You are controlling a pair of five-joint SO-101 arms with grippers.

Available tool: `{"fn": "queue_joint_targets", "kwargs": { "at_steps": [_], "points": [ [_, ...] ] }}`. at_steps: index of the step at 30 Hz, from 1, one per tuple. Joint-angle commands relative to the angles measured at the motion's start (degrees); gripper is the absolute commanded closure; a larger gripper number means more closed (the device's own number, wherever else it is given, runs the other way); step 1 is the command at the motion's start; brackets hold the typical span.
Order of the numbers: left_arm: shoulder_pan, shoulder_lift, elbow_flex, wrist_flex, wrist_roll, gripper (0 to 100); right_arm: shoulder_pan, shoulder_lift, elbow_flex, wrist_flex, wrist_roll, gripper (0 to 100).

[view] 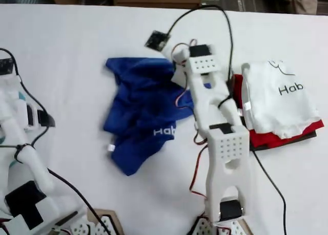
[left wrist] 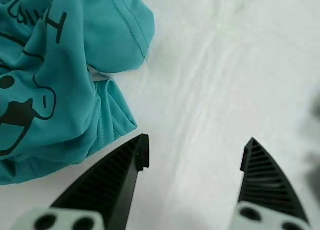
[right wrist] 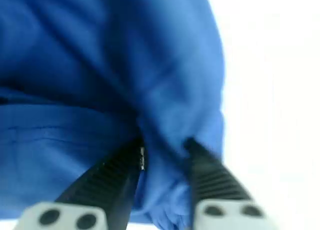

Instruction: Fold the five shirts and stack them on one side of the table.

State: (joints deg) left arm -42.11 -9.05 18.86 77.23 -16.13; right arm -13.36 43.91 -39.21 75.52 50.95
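Observation:
A crumpled blue shirt point(view: 141, 112) lies in the middle of the white table. My right gripper point(view: 178, 72) is at the shirt's far right edge. In the right wrist view the right gripper point(right wrist: 165, 151) is shut on a fold of the blue shirt point(right wrist: 100, 64), with cloth bunched between its black fingers point(right wrist: 120, 175). A crumpled teal shirt point(left wrist: 55, 79) with black print lies beside my left gripper point(left wrist: 196, 152). That gripper is open above bare tablecloth, and nothing is between its fingers. The left arm point(view: 25, 153) stands at the table's left edge.
At the right side, a folded white shirt point(view: 279, 99) tops a stack with a red shirt point(view: 287, 136) and a dark one beneath. Cables point(view: 205, 15) run across the far table and beside the right arm's base.

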Motion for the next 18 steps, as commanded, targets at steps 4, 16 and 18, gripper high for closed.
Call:
{"fn": "queue_joint_targets", "kwargs": {
  "at_steps": [4,16,18],
  "points": [
    [4.7,-0.3,0.0,-0.7,0.6,69,3.4,-13.0,-7.5,8.0,0.1,97.7],
    [16.4,-0.5,5.1,-5.9,-1.3,69,-8.8,-29.7,8.2,21.4,-6.9,97.7],
    [14.0,-0.7,4.9,-6.2,-2.7,69,-10.4,-32.7,16.9,17.5,-7.6,97.7]
  ]
}}
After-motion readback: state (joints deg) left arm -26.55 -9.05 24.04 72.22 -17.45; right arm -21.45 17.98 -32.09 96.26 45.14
